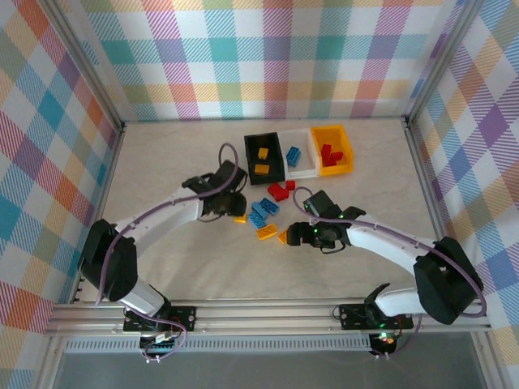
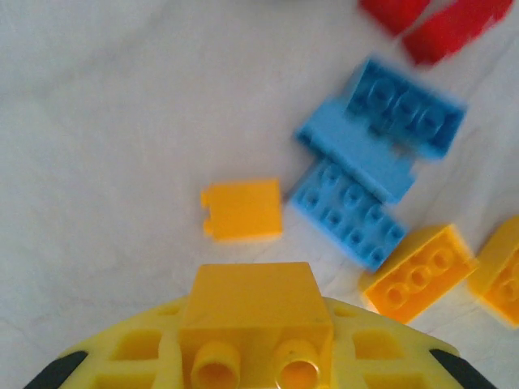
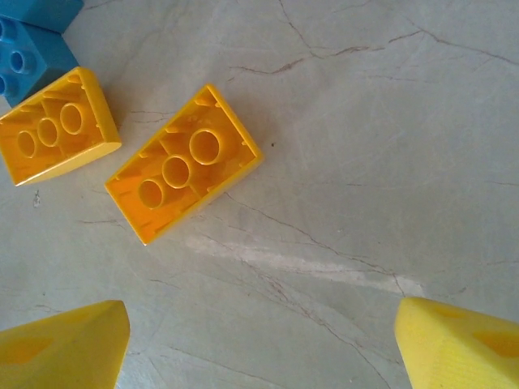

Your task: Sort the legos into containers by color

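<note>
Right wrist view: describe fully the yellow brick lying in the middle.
The yellow brick is glossy orange-yellow plastic, oblong, lying upside down: its hollow underside faces up, showing three round tubes in a row and thin ribs inside the walls. It rests on the marbled table, turned diagonally, with another upturned yellow brick close on its left.

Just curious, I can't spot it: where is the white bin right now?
In the top view the white bin sits at the far edge of the table, between the black bin on its left and the yellow-orange bin on its right.
</note>
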Tool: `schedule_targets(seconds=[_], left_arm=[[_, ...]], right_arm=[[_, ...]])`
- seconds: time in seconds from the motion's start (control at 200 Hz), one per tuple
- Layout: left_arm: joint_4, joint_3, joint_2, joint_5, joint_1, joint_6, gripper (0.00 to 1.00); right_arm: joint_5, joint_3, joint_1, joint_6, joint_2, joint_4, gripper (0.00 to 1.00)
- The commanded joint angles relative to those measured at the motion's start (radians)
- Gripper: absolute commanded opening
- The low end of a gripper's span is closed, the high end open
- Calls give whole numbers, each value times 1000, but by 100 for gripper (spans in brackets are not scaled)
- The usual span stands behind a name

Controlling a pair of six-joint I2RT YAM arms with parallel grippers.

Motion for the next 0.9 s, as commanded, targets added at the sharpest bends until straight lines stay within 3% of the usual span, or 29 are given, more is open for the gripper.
schedule_targets(seconds=[0.0, 0.295, 0.445, 0.67, 0.895], left_arm=[[-49, 187, 109, -7, 30, 91, 22], [-151, 742, 552, 41, 55, 175, 22], [-204, 925, 707, 29, 56, 186, 23], [-232, 1009, 793, 25, 67, 196, 35], [-237, 994, 747, 56, 75, 192, 55]], right_arm=[[-23, -18, 4, 21, -13, 28, 85], [-18, -32, 4, 24, -103, -3, 86], [-5, -30, 3, 12, -120, -19, 86], [-8, -36, 3, 4, -110, -32, 86], [-8, -42, 4, 11, -108, -27, 86]])
